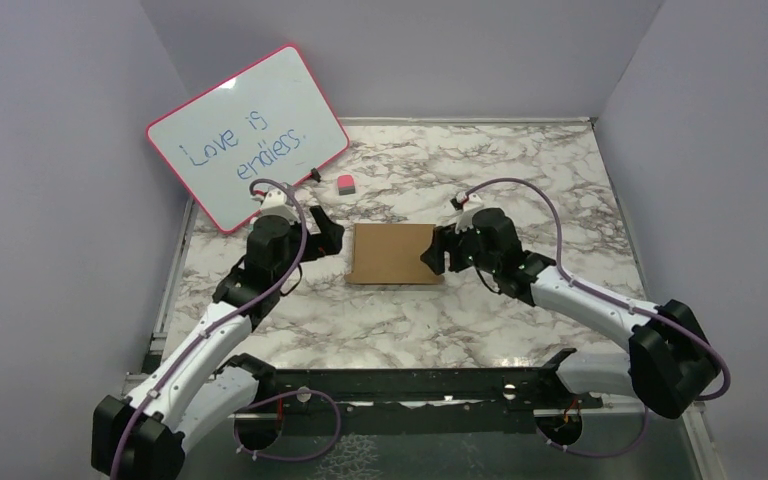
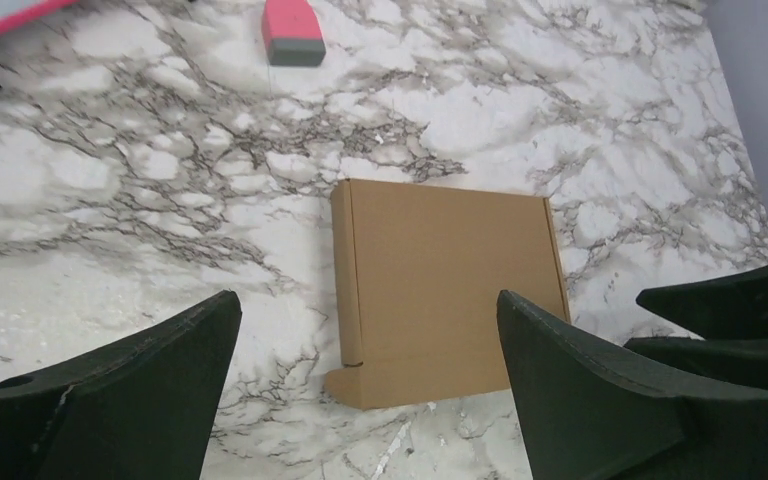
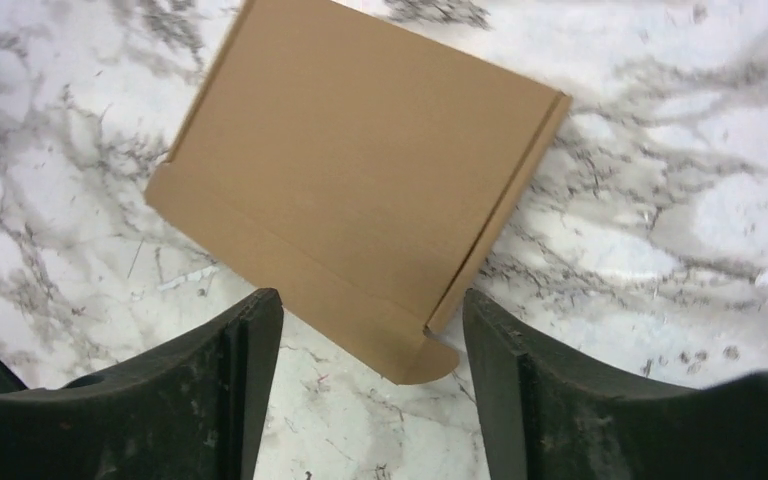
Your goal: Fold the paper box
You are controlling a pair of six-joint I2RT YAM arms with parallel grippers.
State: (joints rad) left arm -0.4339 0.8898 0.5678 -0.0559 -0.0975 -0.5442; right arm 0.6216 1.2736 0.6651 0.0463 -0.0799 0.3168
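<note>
**One flat box between two open tools**

Top view: a single paper box (image 1: 395,254) lies flat in the middle of the marble tabletop (image 1: 520,180), its lid down but its front flap not tucked in. Its long axis runs left to right, from one arm toward the other. The left tool (image 1: 328,232) sits just beside the box's left edge with a strip of marble between them. The right tool (image 1: 435,256) overlaps the right edge, so I judge the right arm the nearer. Behind them are one whiteboard (image 1: 250,130) and one pink eraser (image 1: 345,183).

Left wrist view: the left tool's two fingers (image 2: 160,380) are spread wide and hold nothing. The box lies ahead and below them, on the tabletop.

Right wrist view: the right tool (image 3: 370,300) is parted with marble showing on both sides of the box's tabbed corner, which lies between its fingers ungripped.
</note>
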